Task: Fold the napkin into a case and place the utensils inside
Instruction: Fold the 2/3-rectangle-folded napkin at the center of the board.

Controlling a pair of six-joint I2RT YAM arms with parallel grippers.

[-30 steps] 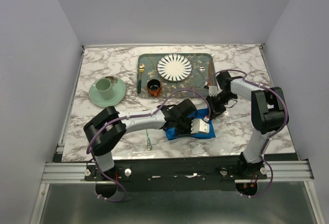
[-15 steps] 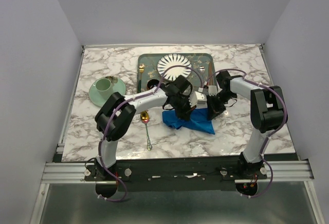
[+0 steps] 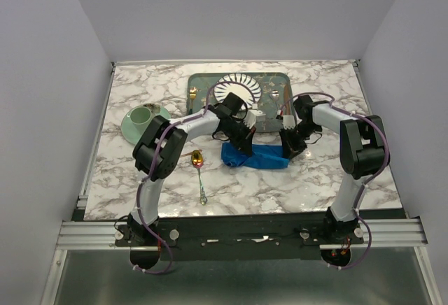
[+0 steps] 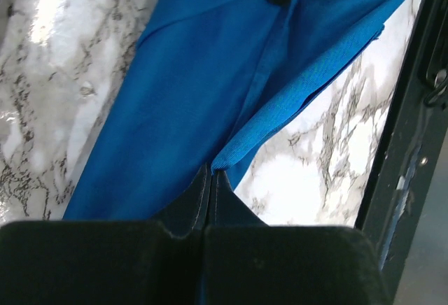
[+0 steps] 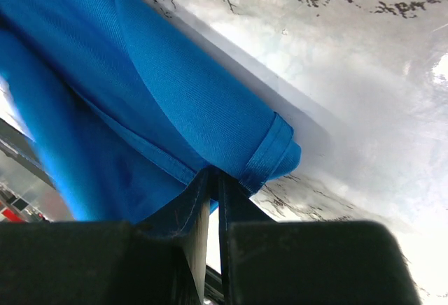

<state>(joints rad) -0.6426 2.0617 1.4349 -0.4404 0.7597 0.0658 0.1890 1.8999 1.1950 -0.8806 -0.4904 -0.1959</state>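
The bright blue napkin [image 3: 257, 157] lies as a narrow folded band on the marble, just in front of the tray. My left gripper [image 3: 242, 145] is shut on its hem near the middle; the hem [image 4: 241, 144] runs into the closed fingertips [image 4: 212, 173]. My right gripper [image 3: 288, 148] is shut on the right end, pinching a folded edge [image 5: 269, 154] between closed fingertips [image 5: 213, 177]. The spoon [image 3: 199, 159] with the gold bowl lies left of the napkin, its thin handle pointing at the front edge. I cannot make out the copper-pink fork.
The grey-green tray [image 3: 274, 81] at the back holds the striped white plate [image 3: 246, 85], partly behind my left arm, and a gold fork [image 3: 192, 94]. A green cup on a saucer [image 3: 143, 119] stands at the left.
My left gripper carried the napkin's edge from the near side up toward the tray, folding the cloth into a narrower band. My right gripper stayed in place.
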